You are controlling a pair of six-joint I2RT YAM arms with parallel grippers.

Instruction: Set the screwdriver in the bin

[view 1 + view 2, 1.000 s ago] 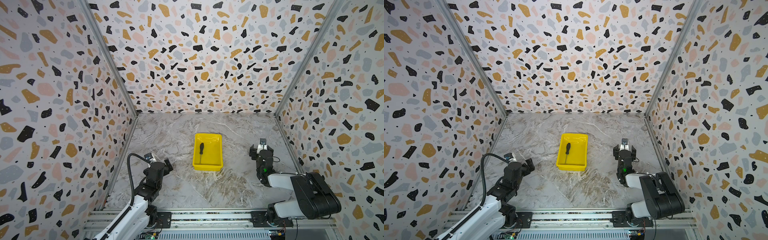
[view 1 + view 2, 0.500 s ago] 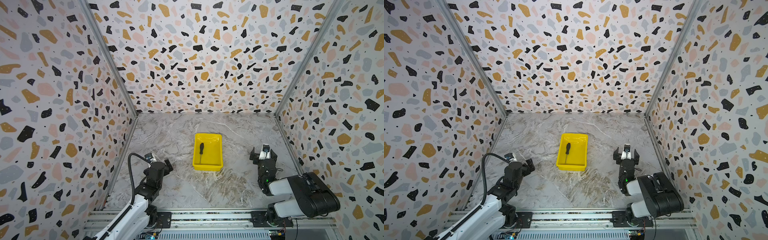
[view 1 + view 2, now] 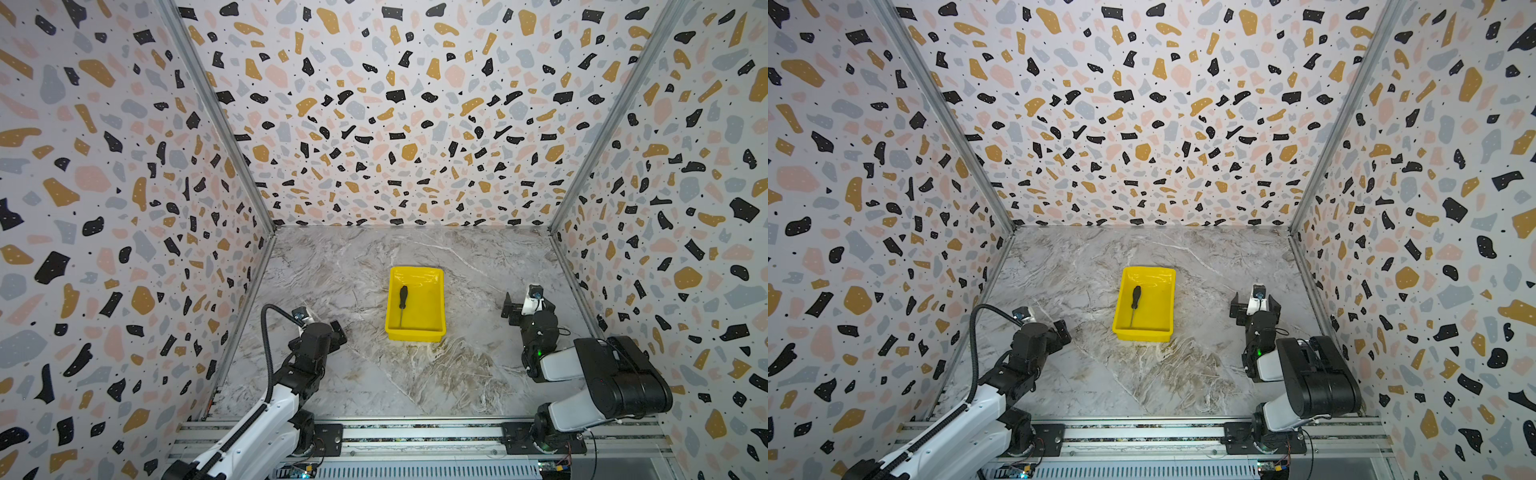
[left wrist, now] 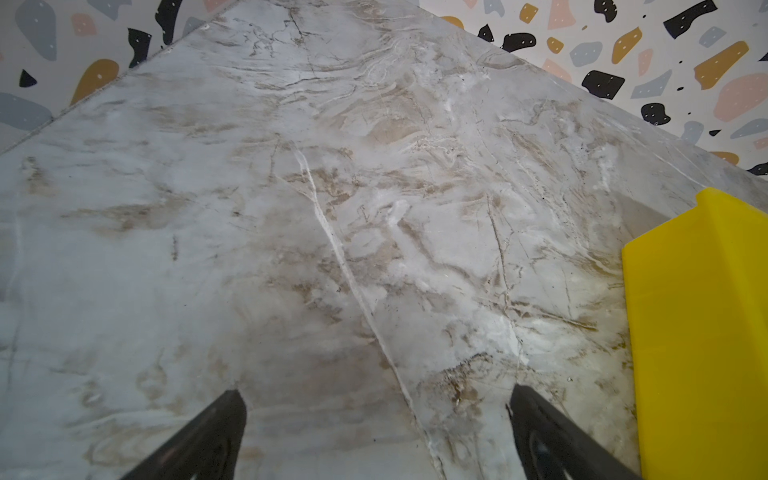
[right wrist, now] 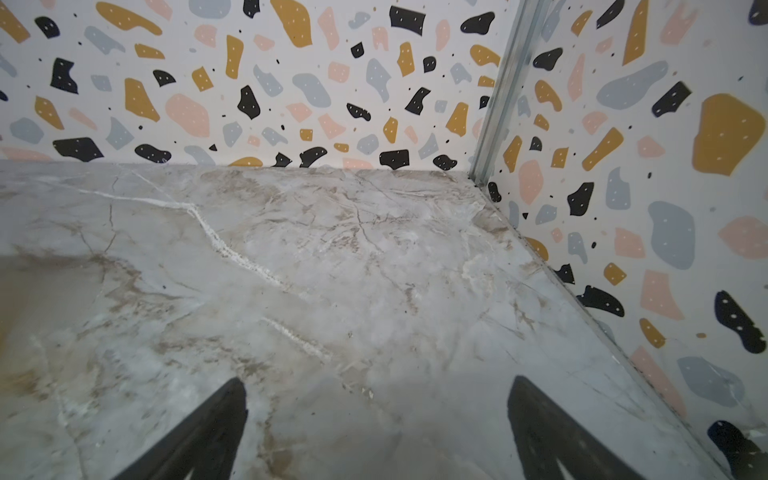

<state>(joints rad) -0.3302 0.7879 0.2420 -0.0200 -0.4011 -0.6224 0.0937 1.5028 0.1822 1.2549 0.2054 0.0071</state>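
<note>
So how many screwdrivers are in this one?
1. The screwdriver lies inside the yellow bin, near its left wall in both top views, handle at the far end. Neither wrist view shows another; none looks hidden.

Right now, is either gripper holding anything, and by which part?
Nothing is held. The left gripper and right gripper are open and empty; the screwdriver lies in the bin.

Looks like a robot lab test cell is being shown: a marble-print tabletop (image 3: 374, 386) is being boxed in on three sides by terrazzo-patterned panels (image 3: 395, 124) with metal corner posts (image 3: 223, 124), and a left arm (image 3: 270, 415) and a right arm (image 3: 623, 382) are being carried on an aluminium rail (image 3: 415, 433) along its near edge.
</note>
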